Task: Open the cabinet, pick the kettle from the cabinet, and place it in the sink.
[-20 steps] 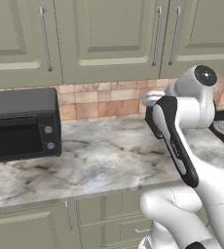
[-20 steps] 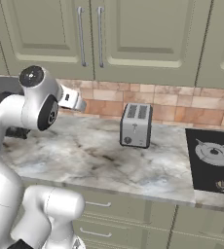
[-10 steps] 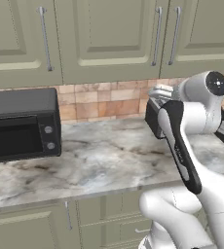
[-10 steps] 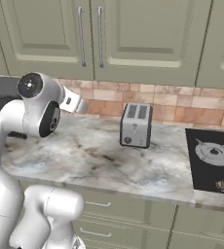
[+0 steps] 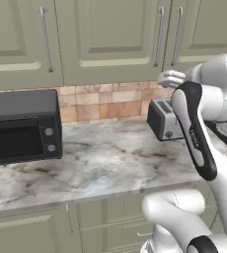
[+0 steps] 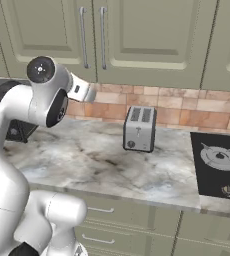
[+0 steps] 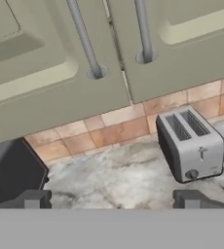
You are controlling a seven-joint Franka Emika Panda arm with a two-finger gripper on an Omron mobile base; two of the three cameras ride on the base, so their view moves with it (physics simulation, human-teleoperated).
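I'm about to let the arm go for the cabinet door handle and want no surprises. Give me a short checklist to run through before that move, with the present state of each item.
1. Cabinet doors shut, handles showing: ok.
2. Gripper open and empty: ok.
3. Gripper aimed toward the two door handles, both in the hand view: ok.
4. Fingers on a handle: not ok, they are apart from the doors.
5. Toaster standing on the counter below the doors, out of the way of the handles: ok.
6. Kettle inside the cabinet: cannot tell, doors hide it.
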